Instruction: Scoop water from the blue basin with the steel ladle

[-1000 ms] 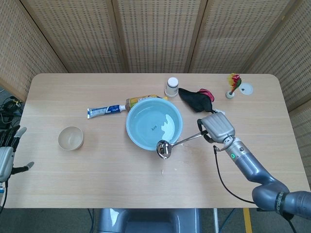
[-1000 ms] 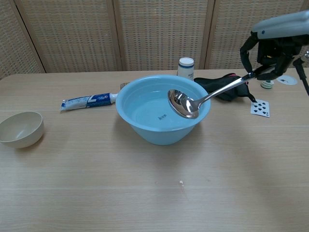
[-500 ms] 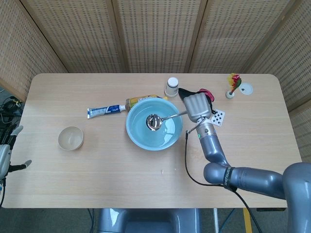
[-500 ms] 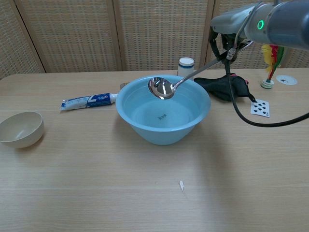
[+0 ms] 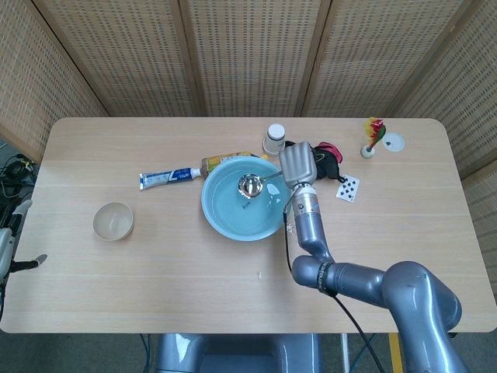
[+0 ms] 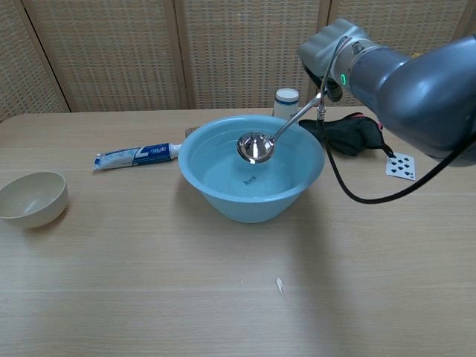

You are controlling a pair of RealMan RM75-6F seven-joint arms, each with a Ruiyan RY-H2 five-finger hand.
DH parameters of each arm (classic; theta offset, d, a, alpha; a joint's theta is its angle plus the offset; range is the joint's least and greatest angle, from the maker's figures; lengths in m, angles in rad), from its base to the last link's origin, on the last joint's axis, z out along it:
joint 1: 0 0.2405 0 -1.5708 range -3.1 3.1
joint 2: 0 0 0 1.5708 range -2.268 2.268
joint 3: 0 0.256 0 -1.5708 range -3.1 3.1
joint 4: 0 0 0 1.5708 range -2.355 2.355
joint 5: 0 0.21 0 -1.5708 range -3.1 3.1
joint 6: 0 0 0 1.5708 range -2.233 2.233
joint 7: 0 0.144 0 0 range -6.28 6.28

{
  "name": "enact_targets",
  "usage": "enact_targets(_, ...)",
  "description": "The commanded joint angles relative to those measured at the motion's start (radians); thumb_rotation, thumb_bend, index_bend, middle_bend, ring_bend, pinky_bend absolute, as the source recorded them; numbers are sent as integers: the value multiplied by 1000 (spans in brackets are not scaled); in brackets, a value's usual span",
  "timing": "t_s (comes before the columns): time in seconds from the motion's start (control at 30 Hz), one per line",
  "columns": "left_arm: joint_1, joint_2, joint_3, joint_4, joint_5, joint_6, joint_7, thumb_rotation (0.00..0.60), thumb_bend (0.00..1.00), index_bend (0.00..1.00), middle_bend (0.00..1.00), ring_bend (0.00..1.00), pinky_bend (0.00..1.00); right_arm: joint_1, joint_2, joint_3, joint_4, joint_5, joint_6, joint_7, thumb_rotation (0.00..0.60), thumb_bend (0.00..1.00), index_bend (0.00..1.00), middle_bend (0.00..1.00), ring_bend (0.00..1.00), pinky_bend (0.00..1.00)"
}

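Note:
A blue basin with water in it stands at the middle of the table. My right hand is raised by the basin's far right rim and holds the handle of the steel ladle. The ladle's bowl hangs inside the basin, just above the water, handle slanting up to the hand. At the far left edge of the head view only part of my left hand shows, beside the table, holding nothing, fingers apart.
A toothpaste tube lies left of the basin, and a beige bowl stands further left. Behind the basin are a white cup, a black cloth, a playing card and a shuttlecock.
My right arm swung the ladle from the basin's front right rim to above its inside, then lowered the ladle's bowl toward the water. The hand moved left and toward the back.

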Motion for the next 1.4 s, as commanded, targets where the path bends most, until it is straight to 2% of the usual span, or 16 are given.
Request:
enact_targets(0.03,-1,-1,-1,1,-2,-1,-1,600,0,0,0,0,0,6,-44,-18,53,-36,-14,-36,600,722,836,959,983,1000)
enact_targets(0.43,-4,-2,-3,12,-10,-9,-9,600,0,0,0,0,0,-2,-149,-88,204,-173,-47,-157,600,721,847,964,987,1000)
enact_targets(0.6,-7,-2,-1,13,-9,-18,-16,600,0,0,0,0,0,-15,-158,-109,212,-209,-53,-215,600,706,848,964,987,1000)
enact_targets(0.8,-7,-3,2,11,-3,-15,-12,600,0,0,0,0,0,-31,-157,-110,179,-210,-45,-305,600,697,854,964,987,1000)
enact_targets(0.93,-7,-4,3,10,-2,-15,-9,600,0,0,0,0,0,-40,-152,-75,137,-176,-32,-334,600,711,862,964,988,1000)
enact_targets(1.1,-8,-6,5,9,0,-16,-4,600,0,0,0,0,0,-45,-131,13,66,-102,-12,-341,600,741,869,965,988,1000)
enact_targets(1.4,-11,-7,8,8,-1,-22,-4,600,0,0,0,0,0,-40,-62,182,-63,111,52,-408,600,750,878,966,988,1000)
